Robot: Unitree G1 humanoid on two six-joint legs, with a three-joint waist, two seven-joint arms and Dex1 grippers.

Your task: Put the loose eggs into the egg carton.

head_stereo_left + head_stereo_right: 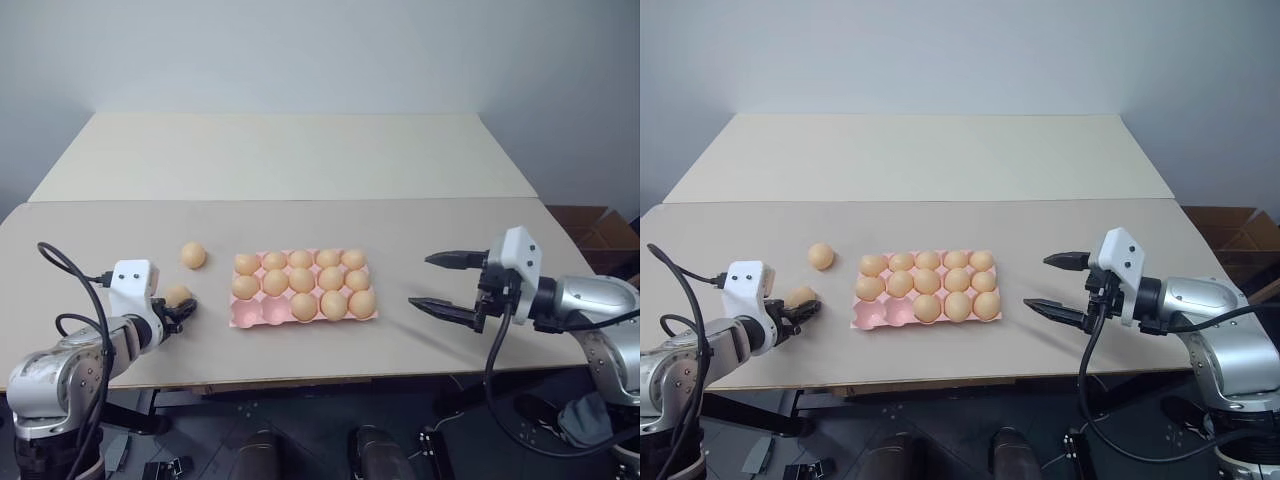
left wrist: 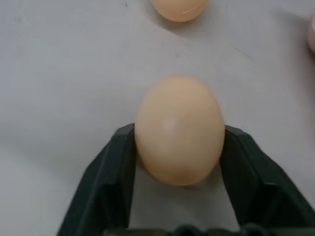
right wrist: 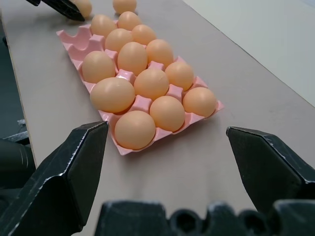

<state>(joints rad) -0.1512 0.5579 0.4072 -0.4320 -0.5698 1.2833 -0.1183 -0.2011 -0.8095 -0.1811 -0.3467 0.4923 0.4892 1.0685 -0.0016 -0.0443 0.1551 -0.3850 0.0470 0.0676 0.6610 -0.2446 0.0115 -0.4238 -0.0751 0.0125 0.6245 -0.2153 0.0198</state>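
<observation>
1. The left gripper [image 1: 183, 309] is pinching an egg [image 2: 178, 129] lying on the table [image 1: 300, 160], left of the carton [image 1: 243, 318].
2. The right gripper [image 1: 447, 283] is hanging spread wide, right of the carton.
3. Lifting straight up, then lowering gently into an empty near-left cup, seems wisest.

I see a long beige table [image 1: 420, 330] spanning the scene beneath both grippers, and butted against its far edge a second, paler table [image 1: 290, 155], beyond the reach of either gripper. Behind that one rises a plain grey wall [image 1: 300, 50], while an open cardboard box [image 1: 595, 228] stands on the floor just past the right gripper's outer side.
</observation>
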